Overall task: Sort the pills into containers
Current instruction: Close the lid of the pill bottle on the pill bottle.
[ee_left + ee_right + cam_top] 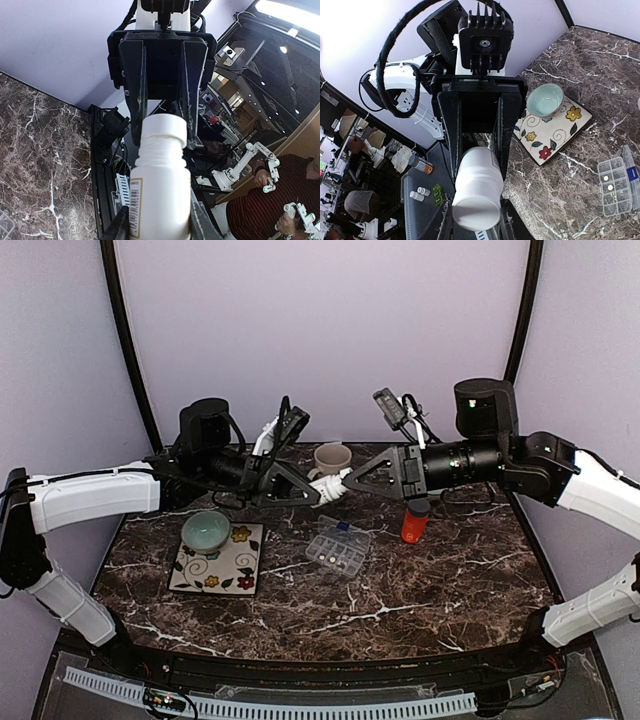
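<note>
From overhead, the left end effector (312,490) and the right end effector (350,480) meet above the marble table (440,590), both clenched on one white bottle (331,487) held level in the air beyond the clear organiser box (337,545). A cream mug (332,457) stands farther behind the box, an orange bottle (415,521) just to its right, and a green bowl (205,530) on a floral tile (222,565) well to its left.

From the left wrist, the left end effector (160,225) grips the white bottle (160,200) by its body, while the right end effector (165,135) clamps the cap (165,127).

From the right wrist, the right end effector (475,225) holds the near end of the white bottle (476,195), and the left end effector (477,165) grasps the far end. The organiser box (615,200) lies open on the table with two white pills (606,177) in its compartments; the green bowl (545,98) sits beyond it.
</note>
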Action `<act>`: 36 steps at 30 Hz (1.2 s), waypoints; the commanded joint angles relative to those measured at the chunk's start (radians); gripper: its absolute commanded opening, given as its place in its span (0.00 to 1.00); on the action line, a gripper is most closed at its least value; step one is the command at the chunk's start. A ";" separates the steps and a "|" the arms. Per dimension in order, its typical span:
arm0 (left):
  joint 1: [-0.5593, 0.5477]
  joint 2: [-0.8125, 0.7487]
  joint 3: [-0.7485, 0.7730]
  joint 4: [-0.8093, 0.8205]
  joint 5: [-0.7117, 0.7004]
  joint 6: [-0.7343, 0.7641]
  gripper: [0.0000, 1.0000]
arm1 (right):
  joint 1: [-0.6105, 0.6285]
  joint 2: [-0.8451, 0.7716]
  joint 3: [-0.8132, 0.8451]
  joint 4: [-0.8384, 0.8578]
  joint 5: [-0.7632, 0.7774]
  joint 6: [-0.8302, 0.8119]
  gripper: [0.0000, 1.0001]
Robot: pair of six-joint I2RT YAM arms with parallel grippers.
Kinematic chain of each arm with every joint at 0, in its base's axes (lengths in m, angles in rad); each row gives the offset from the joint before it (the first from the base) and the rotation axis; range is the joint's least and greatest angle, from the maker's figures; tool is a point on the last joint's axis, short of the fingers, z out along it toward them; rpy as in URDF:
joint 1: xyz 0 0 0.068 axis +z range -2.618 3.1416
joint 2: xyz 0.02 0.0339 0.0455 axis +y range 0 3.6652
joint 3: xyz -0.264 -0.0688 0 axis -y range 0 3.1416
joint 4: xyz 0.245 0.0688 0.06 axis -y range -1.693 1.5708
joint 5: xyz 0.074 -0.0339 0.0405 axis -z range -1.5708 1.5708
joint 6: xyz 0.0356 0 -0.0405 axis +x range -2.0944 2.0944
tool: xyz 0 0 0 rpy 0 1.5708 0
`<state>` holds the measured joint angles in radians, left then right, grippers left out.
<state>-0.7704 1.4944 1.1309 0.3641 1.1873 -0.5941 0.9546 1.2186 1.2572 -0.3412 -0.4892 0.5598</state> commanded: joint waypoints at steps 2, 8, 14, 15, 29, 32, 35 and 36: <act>-0.008 -0.011 0.069 0.084 -0.071 0.034 0.00 | 0.024 0.014 -0.029 -0.023 -0.019 0.009 0.09; -0.007 -0.012 0.068 0.085 -0.085 0.040 0.00 | 0.027 0.008 -0.033 -0.031 0.003 0.012 0.09; -0.004 -0.018 0.068 0.084 -0.111 0.048 0.00 | 0.029 -0.012 -0.051 -0.030 0.023 0.017 0.09; -0.005 -0.018 0.069 0.084 -0.111 0.048 0.00 | 0.029 -0.016 -0.053 -0.027 0.024 0.018 0.09; -0.006 -0.014 0.048 0.130 -0.065 -0.001 0.00 | 0.027 0.017 -0.017 -0.027 0.055 0.015 0.09; -0.006 -0.014 0.044 0.136 -0.058 -0.007 0.00 | 0.026 0.025 -0.010 -0.025 0.064 0.018 0.09; -0.007 -0.014 0.043 0.147 -0.055 -0.014 0.00 | 0.023 0.031 -0.006 -0.022 0.069 0.021 0.09; -0.007 -0.013 0.041 0.148 -0.053 -0.015 0.00 | 0.023 0.034 -0.004 -0.023 0.070 0.022 0.09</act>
<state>-0.7658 1.4960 1.1439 0.3759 1.1328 -0.6029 0.9558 1.2083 1.2499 -0.3321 -0.4126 0.5678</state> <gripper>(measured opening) 0.333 0.244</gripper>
